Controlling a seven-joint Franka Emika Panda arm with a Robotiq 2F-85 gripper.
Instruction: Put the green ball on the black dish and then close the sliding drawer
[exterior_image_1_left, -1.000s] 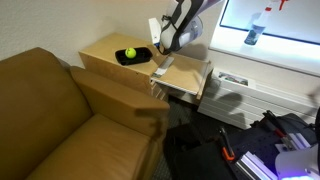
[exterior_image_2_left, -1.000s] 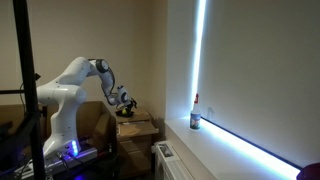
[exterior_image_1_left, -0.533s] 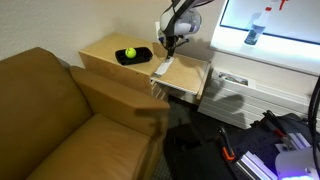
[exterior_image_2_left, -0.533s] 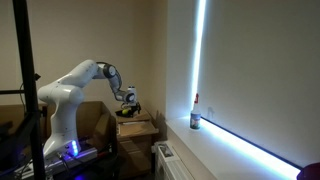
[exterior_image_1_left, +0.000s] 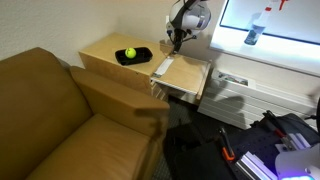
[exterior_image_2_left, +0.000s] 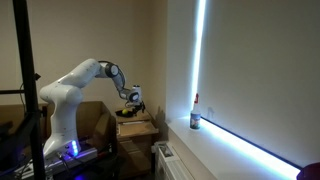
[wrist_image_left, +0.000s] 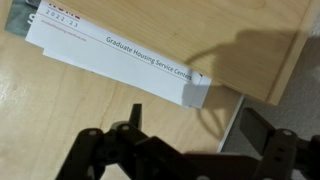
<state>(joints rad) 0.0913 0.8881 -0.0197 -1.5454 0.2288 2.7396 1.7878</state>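
1. Green ball (exterior_image_1_left: 130, 53): small, bright yellow-green. It lies inside the black dish (exterior_image_1_left: 147, 56), touching the floor of the dish near its middle.

2. Black dish: shallow, with rounded corners. It stands on top of the wooden cabinet (exterior_image_1_left: 100, 52), toward the end nearest the drawer.

3. Drawer (exterior_image_1_left: 190, 82): light wood, pulled out from the cabinet, so it is open. Its pale inside faces up in an exterior view.

4. Envelope (exterior_image_1_left: 164, 68): long and white, with printed lettering that shows in the wrist view (wrist_image_left: 110, 50). It lies flat on the wood where the cabinet top meets the drawer. It rests in the drawer, not on the top.

5. Claw (exterior_image_1_left: 177, 40): hangs above the drawer end of the cabinet, just beside the dish and apart from the ball. In the wrist view (wrist_image_left: 185, 160) its dark fingers (wrist_image_left: 100, 155) stand wide apart. Nothing lies between them, and the envelope's end is just beyond them. It also shows over the cabinet in an exterior view (exterior_image_2_left: 134, 98).

6. Arm (exterior_image_2_left: 75, 85): white, reaching from its base across to the cabinet.

7. Sofa (exterior_image_1_left: 50, 110): brown, set against the cabinet's side.

8. Bottle (exterior_image_1_left: 255, 33): stands on the bright window ledge, well apart from the cabinet. It shows in both exterior views (exterior_image_2_left: 195, 119).
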